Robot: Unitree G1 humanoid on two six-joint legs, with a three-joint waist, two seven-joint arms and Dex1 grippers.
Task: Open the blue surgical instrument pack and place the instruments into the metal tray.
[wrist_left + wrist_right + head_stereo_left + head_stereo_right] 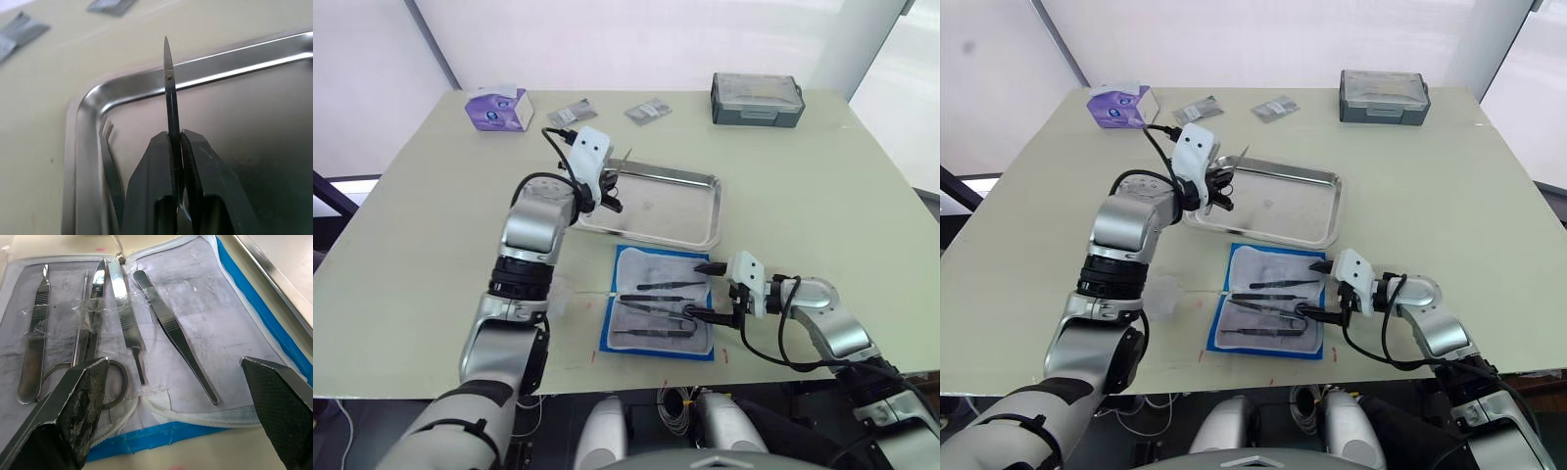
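Note:
The blue surgical instrument pack (661, 304) lies open and flat near the table's front edge, pale lining up. Several instruments rest on the lining: ring-handled scissors (93, 323), straight tweezers (176, 338) and two slim handles. My right gripper (705, 291) hangs open at the pack's right edge, its fingers (83, 396) spread wide above the tools with nothing between them. The metal tray (690, 215) sits just behind the pack. My left gripper (607, 191) is shut on a pair of slim scissors (171, 112), blades pointing out past the fingertips, over the tray's left end.
A purple tissue box (497, 106) stands at the back left. A dark grey lidded box (756, 98) sits at the back right. Two small foil packets (572, 113) (648, 110) lie between them. The table's front edge runs just below the pack.

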